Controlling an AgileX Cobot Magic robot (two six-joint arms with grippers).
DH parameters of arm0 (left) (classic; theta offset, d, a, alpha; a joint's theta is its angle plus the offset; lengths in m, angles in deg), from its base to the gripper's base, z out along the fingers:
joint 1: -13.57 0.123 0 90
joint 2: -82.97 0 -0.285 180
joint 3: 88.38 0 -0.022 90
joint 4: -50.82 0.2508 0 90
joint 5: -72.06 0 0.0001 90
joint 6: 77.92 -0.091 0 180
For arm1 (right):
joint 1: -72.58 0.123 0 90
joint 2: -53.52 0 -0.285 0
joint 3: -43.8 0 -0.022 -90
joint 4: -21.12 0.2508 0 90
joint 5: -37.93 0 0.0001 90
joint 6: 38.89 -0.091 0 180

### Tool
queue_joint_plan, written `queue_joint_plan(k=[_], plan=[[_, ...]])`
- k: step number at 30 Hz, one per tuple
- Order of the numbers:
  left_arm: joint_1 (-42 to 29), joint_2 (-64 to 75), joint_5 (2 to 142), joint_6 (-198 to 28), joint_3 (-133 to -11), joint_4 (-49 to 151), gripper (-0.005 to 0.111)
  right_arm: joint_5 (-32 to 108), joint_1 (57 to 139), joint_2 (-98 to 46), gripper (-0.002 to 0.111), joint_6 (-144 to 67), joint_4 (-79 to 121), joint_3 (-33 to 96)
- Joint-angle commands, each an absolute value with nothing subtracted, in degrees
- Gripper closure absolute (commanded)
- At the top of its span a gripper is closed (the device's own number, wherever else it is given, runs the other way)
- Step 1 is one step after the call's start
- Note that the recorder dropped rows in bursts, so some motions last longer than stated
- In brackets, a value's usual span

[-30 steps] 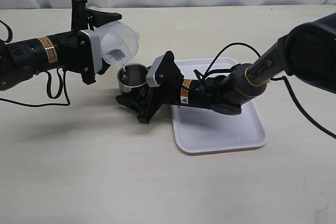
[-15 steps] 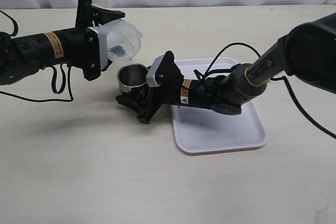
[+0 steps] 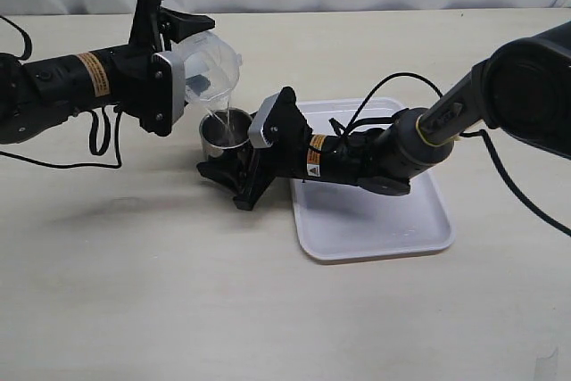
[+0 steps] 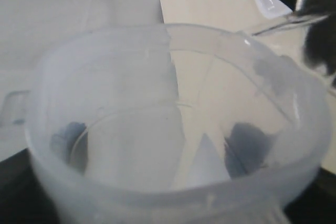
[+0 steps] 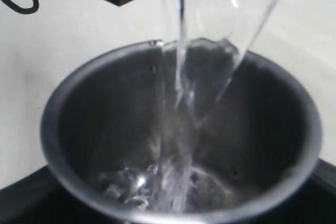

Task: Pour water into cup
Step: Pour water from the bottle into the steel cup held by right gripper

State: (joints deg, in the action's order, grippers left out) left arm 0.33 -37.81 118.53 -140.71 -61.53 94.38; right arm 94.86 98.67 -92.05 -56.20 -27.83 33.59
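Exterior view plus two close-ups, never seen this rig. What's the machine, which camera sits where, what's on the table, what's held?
It is a robot with two arms, each ending in a two-finger gripper. The wide picture comes from a camera off the arms. The two close-ups come from cameras on the wrists. The left gripper clamps a translucent pitcher, tipped so that water runs into a steel cup, which the right gripper holds. The left wrist view looks through the pitcher's wall. The right wrist view looks down into the cup, where the stream lands. On the table there is also a white tray beside the cup, and the right arm reaches across it.
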Motion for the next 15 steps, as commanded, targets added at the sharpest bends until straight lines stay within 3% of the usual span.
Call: queue_joint_plan(k=[1, 15], plan=[[0.16, -37.34, 120.68, -143.16, -62.27, 93.59, 0.107, 94.94, 98.73, -92.14, 0.104, -56.09, -27.71, 33.81], [0.16, -37.34, 122.06, -144.63, -62.27, 93.00, 0.107, 94.94, 98.73, -92.14, 0.104, -56.09, -27.71, 33.81]])
